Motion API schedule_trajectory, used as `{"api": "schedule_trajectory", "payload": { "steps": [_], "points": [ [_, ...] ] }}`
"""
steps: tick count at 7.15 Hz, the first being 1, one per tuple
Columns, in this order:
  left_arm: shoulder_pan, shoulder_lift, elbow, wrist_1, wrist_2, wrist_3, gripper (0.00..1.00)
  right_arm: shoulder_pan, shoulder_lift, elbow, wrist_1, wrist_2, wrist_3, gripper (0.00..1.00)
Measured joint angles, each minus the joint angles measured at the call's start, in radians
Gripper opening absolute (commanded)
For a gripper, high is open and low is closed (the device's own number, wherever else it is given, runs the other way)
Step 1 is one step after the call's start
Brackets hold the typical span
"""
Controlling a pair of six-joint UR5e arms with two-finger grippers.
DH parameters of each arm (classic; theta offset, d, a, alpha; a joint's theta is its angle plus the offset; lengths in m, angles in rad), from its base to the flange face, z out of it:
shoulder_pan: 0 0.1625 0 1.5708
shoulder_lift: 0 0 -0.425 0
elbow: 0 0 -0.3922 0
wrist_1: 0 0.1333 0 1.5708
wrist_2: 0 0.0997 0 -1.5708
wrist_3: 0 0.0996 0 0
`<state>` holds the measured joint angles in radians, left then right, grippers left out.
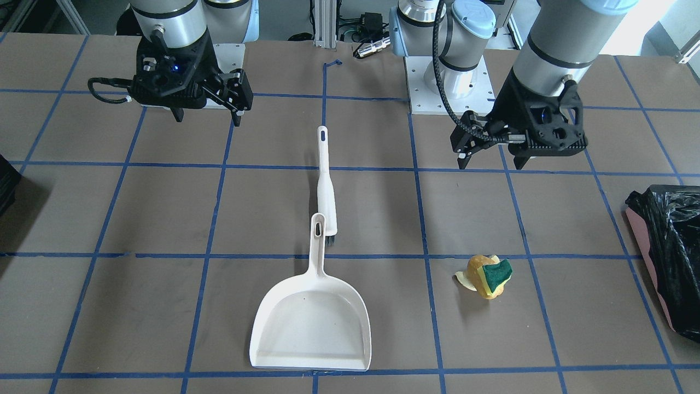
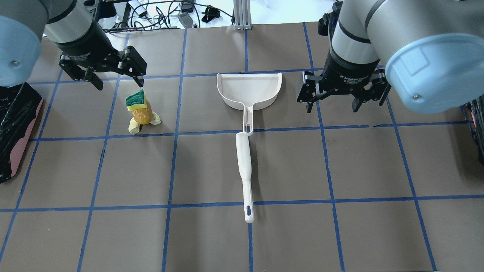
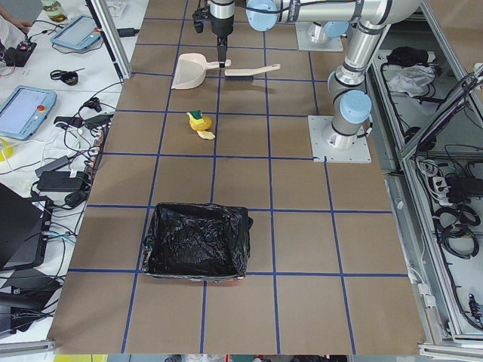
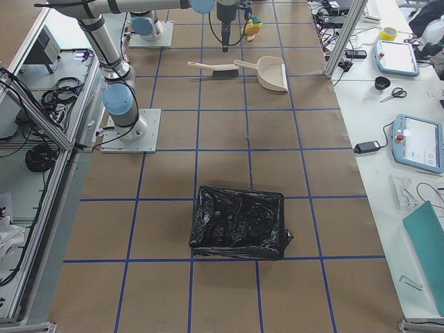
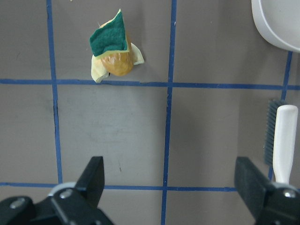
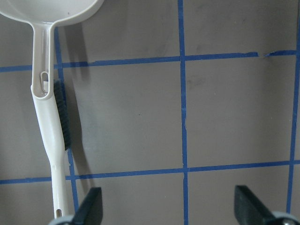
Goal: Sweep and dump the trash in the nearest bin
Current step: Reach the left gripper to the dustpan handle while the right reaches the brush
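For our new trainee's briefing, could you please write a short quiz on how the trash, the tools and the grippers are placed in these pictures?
1. Which hovers nearer the trash: the left gripper or the right gripper?
2. True or false: the bristle end of the brush lies beside the end of the handle of the dustpan.
3. The two grippers are: A) open and empty; B) shut on the tools; C) down inside a bag.

Key: 1 the left gripper; 2 true; 3 A.
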<state>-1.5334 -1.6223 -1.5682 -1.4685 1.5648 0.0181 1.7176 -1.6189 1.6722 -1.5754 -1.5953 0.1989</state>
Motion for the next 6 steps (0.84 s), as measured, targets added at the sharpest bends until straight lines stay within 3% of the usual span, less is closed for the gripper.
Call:
{"api": "schedule_trajectory", "payload": {
  "steps": [2, 6],
  "points": [
    [-0.066, -0.068, 0.011, 0.076, 0.008, -0.046, 1.00, 0.001, 0.019, 0.093, -0.078, 0.002, 0.003, 1.00],
    [-0.212, -0.195, 0.022, 0.232, 0.009, -0.158, 1.00, 0.047, 0.033, 0.194, -0.186, 0.005, 0.074, 1.00]
  ]
}}
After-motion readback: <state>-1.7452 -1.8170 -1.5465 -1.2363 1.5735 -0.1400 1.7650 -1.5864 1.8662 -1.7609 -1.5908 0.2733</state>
